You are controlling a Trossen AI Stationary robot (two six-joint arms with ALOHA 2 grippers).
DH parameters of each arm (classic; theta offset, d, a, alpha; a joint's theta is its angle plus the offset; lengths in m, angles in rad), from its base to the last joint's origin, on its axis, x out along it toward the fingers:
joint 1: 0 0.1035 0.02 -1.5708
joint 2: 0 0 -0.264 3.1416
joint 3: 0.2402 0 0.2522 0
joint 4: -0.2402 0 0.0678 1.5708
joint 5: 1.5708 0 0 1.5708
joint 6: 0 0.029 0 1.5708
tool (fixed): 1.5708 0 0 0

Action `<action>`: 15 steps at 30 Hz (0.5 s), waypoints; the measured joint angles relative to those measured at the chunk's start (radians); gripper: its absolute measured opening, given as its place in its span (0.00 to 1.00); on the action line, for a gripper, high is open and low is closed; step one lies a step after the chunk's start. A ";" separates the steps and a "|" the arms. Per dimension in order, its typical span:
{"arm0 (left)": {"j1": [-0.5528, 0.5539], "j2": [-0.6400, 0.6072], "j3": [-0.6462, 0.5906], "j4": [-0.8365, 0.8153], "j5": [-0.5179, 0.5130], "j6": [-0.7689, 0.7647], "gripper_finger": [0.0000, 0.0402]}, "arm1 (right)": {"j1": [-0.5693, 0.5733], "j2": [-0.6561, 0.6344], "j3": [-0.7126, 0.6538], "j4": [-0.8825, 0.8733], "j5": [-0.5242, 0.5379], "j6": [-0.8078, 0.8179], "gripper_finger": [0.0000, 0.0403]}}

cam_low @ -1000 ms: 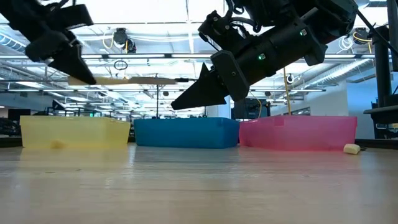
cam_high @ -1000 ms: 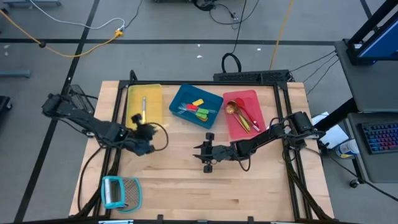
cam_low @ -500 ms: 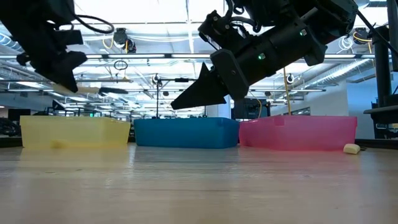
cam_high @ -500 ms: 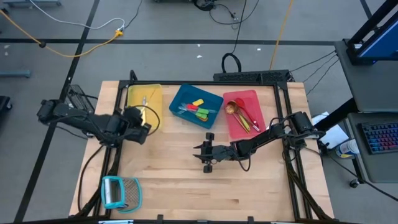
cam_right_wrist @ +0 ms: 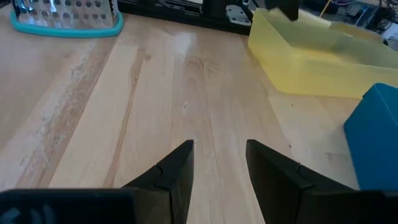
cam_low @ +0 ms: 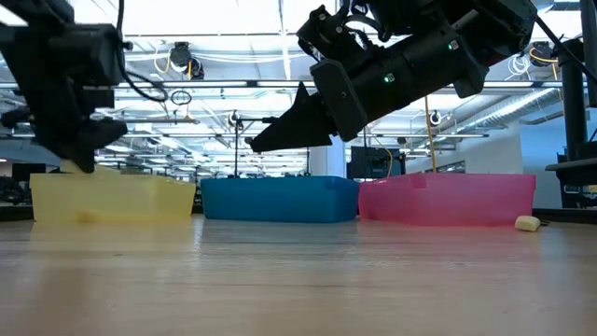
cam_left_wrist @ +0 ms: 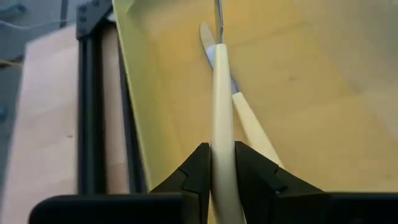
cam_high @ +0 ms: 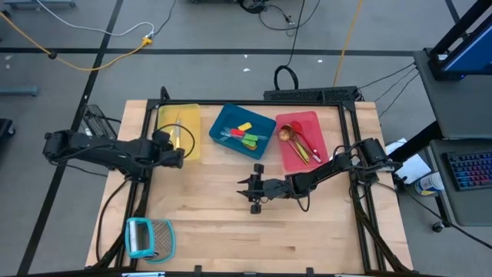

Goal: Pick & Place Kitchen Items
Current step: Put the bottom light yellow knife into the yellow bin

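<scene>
The left gripper (cam_left_wrist: pixel 222 163) hangs over the near edge of the yellow tray (cam_high: pixel 189 146) at the desk's (cam_high: pixel 231 231) far left, its two fingers (cam_left_wrist: pixel 196 171) pinched narrow on the cream handle of a knife (cam_left_wrist: pixel 221 112). The knife's long axis runs straight out ahead of the gripper, handle between the fingers, thin metal blade pointing on over the tray floor toward the tray's far end. Directly below it, already on the tray floor, lies a second cream-handled knife (cam_left_wrist: pixel 249 124), angled slightly across the held one, so the two cross in the left wrist view. The coming move looks like a release: the held knife is over the tray's interior, close to the side wall nearest the desk's left edge, and should land beside or on the one below. The held knife is slim, with a smooth pale rounded handle and a narrow grey blade. The right gripper (cam_right_wrist: pixel 217 162) waits low over bare desk near the middle, in front of the blue tray (cam_high: pixel 242 131), fingers moderately apart and empty. The red tray (cam_high: pixel 307 158) holds spoons; the teal-framed grater (cam_high: pixel 148 237) sits at the front left.
</scene>
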 joint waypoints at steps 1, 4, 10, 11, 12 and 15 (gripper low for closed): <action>0.011 0.000 -0.020 0.032 0.000 -0.003 0.16 | 0.000 0.000 0.000 0.002 0.000 0.000 0.35; 0.045 0.000 -0.071 0.121 0.000 0.012 0.16 | 0.000 0.000 0.000 0.010 0.000 0.000 0.35; 0.133 0.000 -0.141 0.248 0.029 0.055 0.14 | 0.000 0.000 0.000 0.030 0.000 0.000 0.35; 0.148 -0.002 -0.146 0.259 0.031 0.061 0.15 | 0.000 0.000 0.000 0.030 0.000 0.000 0.35; 0.163 -0.002 -0.151 0.262 0.032 0.059 0.15 | 0.000 0.000 0.000 0.030 0.000 0.000 0.35; 0.194 -0.002 -0.155 0.269 0.042 0.063 0.19 | 0.000 0.000 0.000 0.030 0.000 0.000 0.35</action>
